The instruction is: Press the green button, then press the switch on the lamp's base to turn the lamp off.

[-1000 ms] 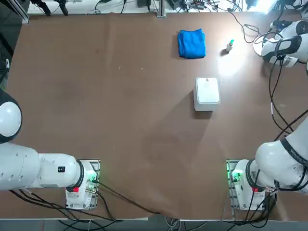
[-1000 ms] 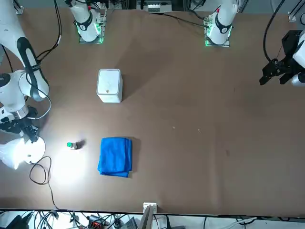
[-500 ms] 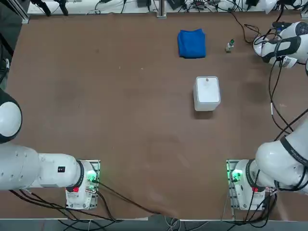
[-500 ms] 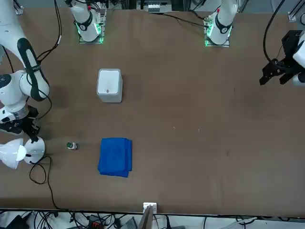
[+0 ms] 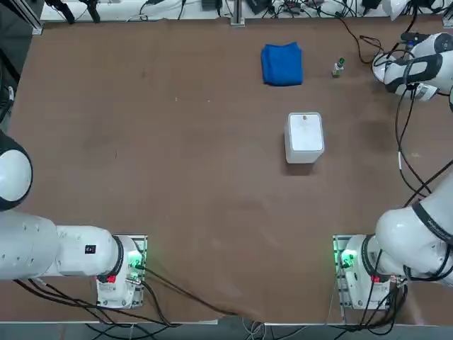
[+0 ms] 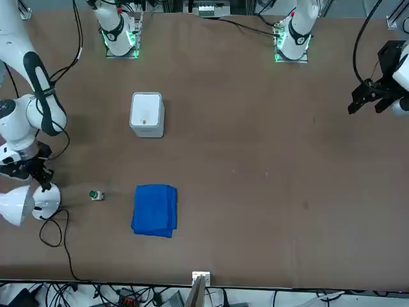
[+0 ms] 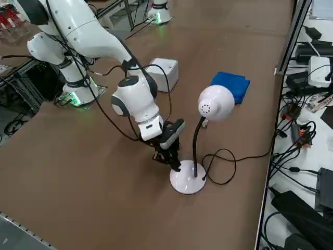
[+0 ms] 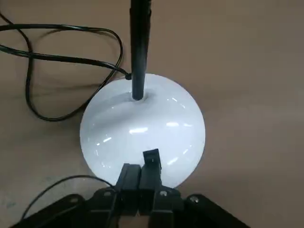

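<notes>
The lamp's white round base (image 8: 142,123) fills the right wrist view, with the thin black stem (image 8: 139,47) rising from it. My right gripper (image 8: 145,164) is shut, its joined fingertips resting on the rim of the base. The switch is hidden under the fingertips. From the right side, the gripper (image 7: 175,163) points down onto the base (image 7: 188,182) beside the stem, and the lamp head (image 7: 216,103) is dark. No light falls on the table. The green button (image 5: 339,66) (image 6: 94,194) stands alone between the lamp and the blue cloth, apart from the gripper.
A blue cloth (image 5: 282,64) (image 7: 231,84) lies near the far edge. A white rounded-square box (image 5: 305,136) (image 7: 163,73) sits mid-table. The lamp's black cable (image 7: 225,167) loops beside the base. Cables and devices crowd the space beyond the far table edge.
The bright pool of light around the green button a second ago is gone; the lamp went dark. My right gripper has stayed on the lamp's base.
</notes>
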Robot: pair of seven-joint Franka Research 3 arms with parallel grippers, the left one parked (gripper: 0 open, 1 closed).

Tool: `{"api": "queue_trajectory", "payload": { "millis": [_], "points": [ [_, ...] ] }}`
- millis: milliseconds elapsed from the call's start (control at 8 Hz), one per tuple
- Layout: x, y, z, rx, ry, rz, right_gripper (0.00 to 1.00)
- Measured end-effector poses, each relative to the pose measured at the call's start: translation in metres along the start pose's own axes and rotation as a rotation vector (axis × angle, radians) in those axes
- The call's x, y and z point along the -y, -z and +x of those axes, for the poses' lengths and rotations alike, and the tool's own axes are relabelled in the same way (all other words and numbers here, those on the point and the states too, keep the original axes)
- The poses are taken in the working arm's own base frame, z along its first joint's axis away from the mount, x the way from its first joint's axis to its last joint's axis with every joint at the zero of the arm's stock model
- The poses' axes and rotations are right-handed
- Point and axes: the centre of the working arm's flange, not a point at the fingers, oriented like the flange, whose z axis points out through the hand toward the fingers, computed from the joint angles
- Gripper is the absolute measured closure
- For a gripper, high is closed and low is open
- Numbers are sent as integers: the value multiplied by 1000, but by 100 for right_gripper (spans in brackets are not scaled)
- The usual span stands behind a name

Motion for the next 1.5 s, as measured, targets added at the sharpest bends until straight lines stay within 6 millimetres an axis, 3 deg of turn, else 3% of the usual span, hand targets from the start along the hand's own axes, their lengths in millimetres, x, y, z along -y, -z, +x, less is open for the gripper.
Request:
{"api": "queue_trajectory", "payload": {
  "millis": [500, 1000, 1250, 1375, 1500],
  "points": [
    [4, 21, 18, 37, -3, 6, 99],
    [2, 90, 31, 323, 3, 17, 98],
    [32, 130, 31, 470, 44, 34, 94],
    [49, 152, 31, 527, 67, 40, 87],
    [65, 176, 32, 563, 87, 46, 71]
  ]
}}
